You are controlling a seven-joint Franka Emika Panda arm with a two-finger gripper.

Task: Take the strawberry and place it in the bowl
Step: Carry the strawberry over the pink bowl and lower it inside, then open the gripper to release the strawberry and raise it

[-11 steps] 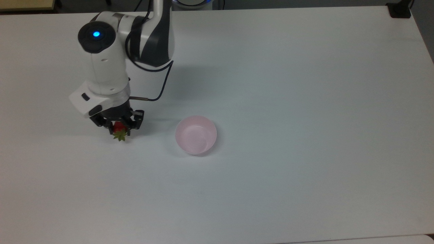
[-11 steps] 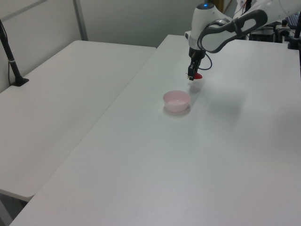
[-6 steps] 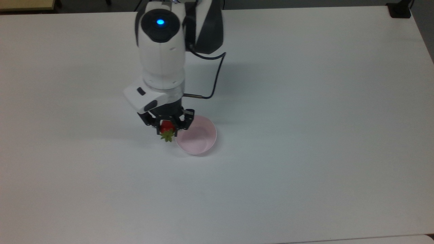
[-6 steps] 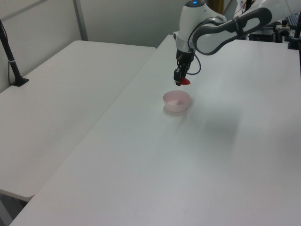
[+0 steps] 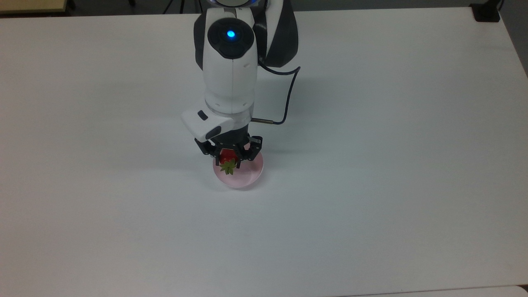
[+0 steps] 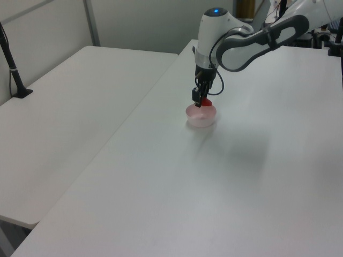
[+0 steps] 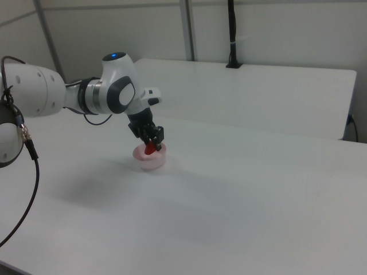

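Observation:
My gripper (image 5: 229, 159) is shut on the red strawberry (image 5: 226, 158), whose green leafy cap (image 5: 228, 167) points toward the bottom of the top view. The strawberry hangs just over the pale pink bowl (image 5: 245, 178), above its half on the top view's left. In the left view the gripper (image 6: 199, 100) holds the strawberry (image 6: 206, 103) right above the bowl (image 6: 202, 118). From the right view the strawberry (image 7: 150, 147) sits at the bowl's (image 7: 150, 160) rim height, tilted, still gripped by the gripper (image 7: 152, 138).
The white table (image 5: 371, 165) spreads wide around the bowl. A second white table (image 6: 64, 107) adjoins it on the left view's left, carrying a black post (image 6: 12, 64). A black cable (image 5: 288, 95) loops off the arm's wrist.
The arm carried the strawberry rightward in the top view, from well away from the bowl, past its rim, to a spot over the bowl. The grip stayed shut on it throughout.

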